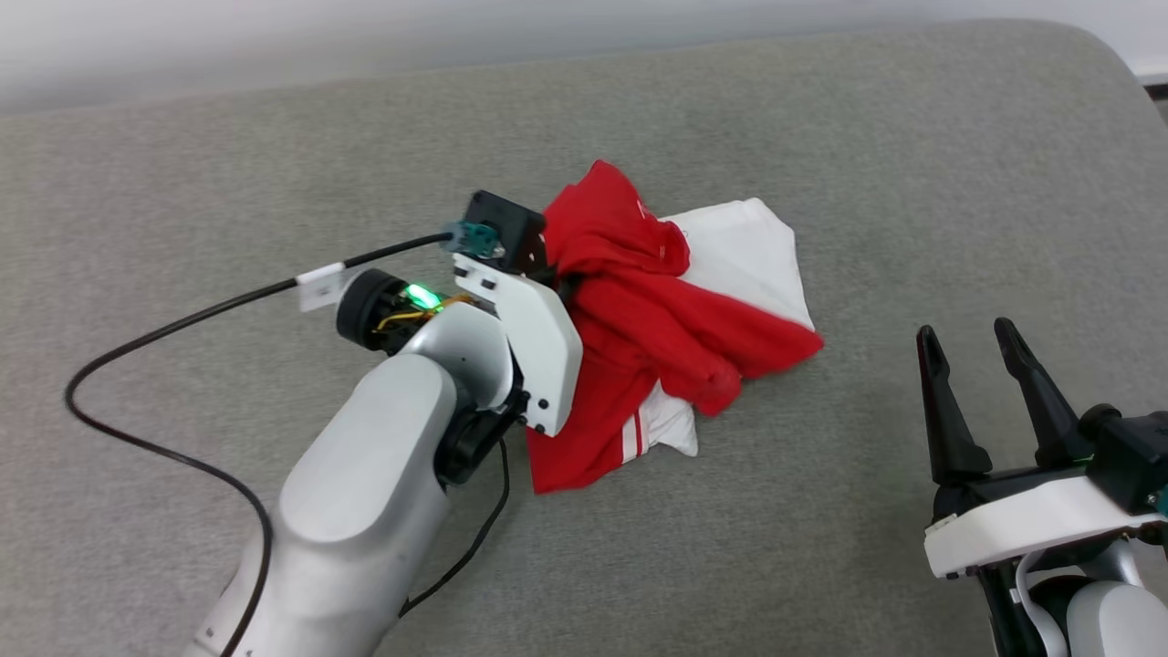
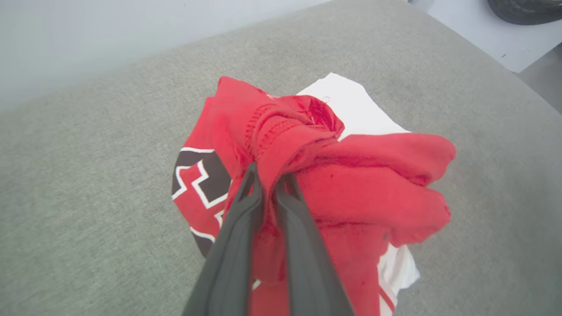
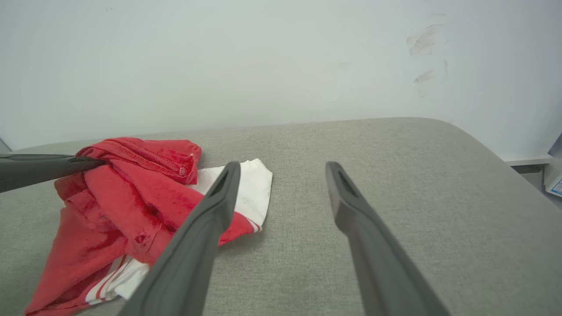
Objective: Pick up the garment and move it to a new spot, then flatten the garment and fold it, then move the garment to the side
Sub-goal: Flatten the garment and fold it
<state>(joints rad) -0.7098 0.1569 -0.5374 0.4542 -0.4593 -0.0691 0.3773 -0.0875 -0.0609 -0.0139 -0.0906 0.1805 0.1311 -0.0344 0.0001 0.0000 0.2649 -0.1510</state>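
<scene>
- The left pincer (image 2: 268, 176) is clamped together on a ridge of red cloth, a hemmed fold bunched right at its tips. Only a narrow pinch of fabric sits between the fingers.
- The garment (image 2: 373, 184) lies crumpled on the grey cushion (image 2: 88, 197). Most of it is heaped ahead and to the right of those tips, with a white sleeve beyond them and black-and-white print just to their left.
- Likely risk: so small a bite near the tips may slip out once the heap's weight hangs from it.
- Equally, the fold may hold several layers. The shirt would then rise as a wad and land just as tangled, which makes flattening harder.
- A black cable (image 1: 210, 317) trails behind the left wrist across the cushion. A wide swing could drag it into the cloth.
- The right pincer (image 1: 965, 330) stands with fingers apart, empty, well clear of the garment on its left. It gives no support if the cloth sags.
</scene>
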